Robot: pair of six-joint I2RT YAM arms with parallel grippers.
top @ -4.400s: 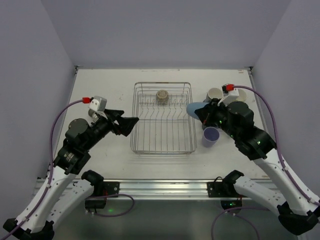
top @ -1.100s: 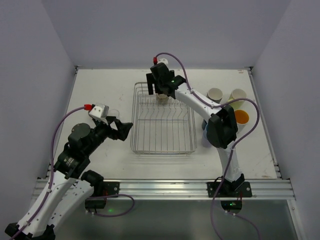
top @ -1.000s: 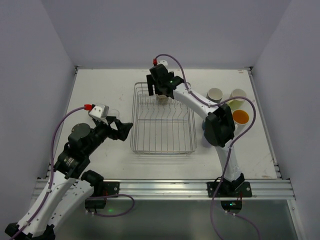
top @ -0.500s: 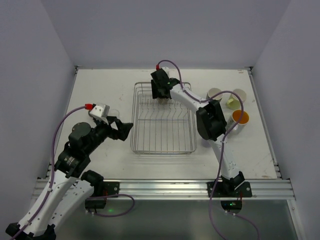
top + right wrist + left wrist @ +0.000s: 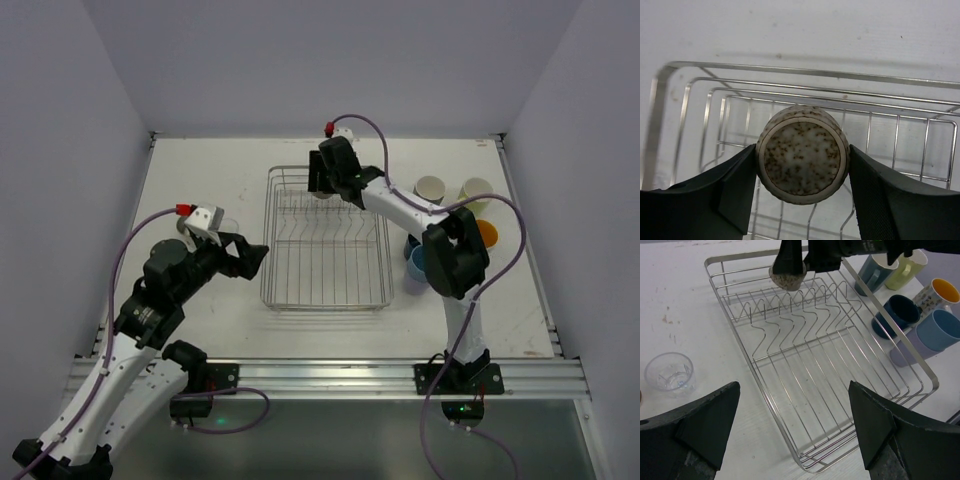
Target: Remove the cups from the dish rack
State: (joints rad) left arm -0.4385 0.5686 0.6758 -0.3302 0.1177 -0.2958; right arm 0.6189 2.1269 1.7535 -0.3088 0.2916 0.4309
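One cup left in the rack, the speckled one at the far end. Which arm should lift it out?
Right. The right gripper sits over the speckled cup in the dish rack, fingers against both its sides. The left gripper hangs open off the rack's left side, away from that cup.

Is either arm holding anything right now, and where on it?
The right gripper has its fingers on opposite sides of the speckled beige cup at the far end of the dish rack. The left gripper is open, holding nothing.
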